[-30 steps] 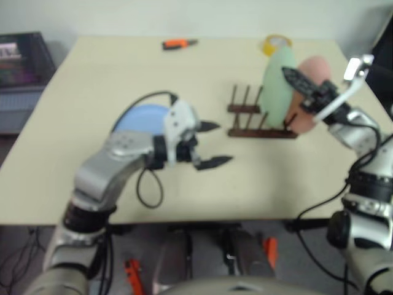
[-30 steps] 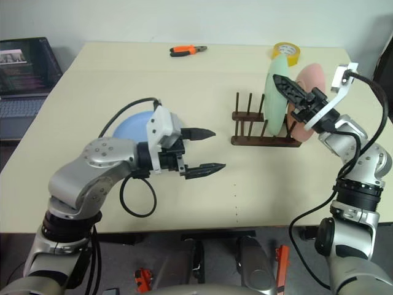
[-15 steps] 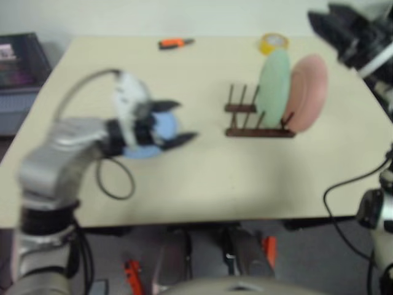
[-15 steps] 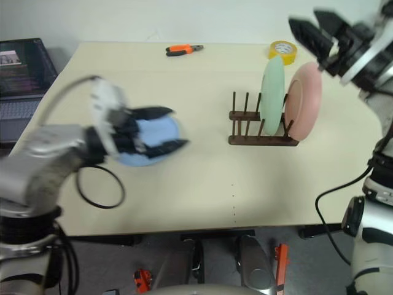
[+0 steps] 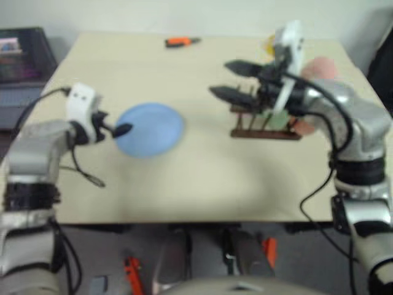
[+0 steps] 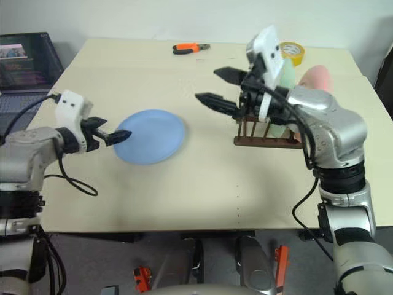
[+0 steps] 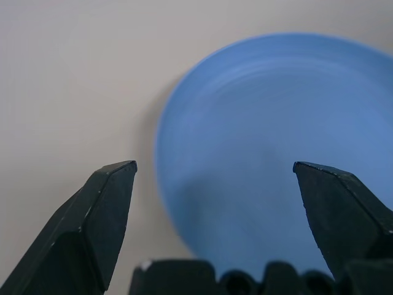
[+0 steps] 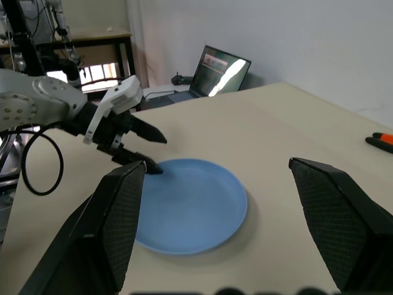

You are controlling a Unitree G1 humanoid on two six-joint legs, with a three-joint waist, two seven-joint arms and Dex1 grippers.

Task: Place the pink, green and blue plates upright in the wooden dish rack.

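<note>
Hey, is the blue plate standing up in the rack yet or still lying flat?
Flat. The blue plate lies face up on the table, apart from the wooden dish rack, with the open left gripper at its edge.

A pale beige table (image 6: 202,184) fills the middle of the scene. Orange-handled pliers (image 6: 191,47) lie near its far edge, and a yellow tape roll (image 6: 291,51) lies flat toward the far right corner, well apart from the pliers. Off the table's left side, an open laptop (image 6: 27,60) shows a lit screen. A light wall (image 6: 184,18) rises behind the table.
</note>
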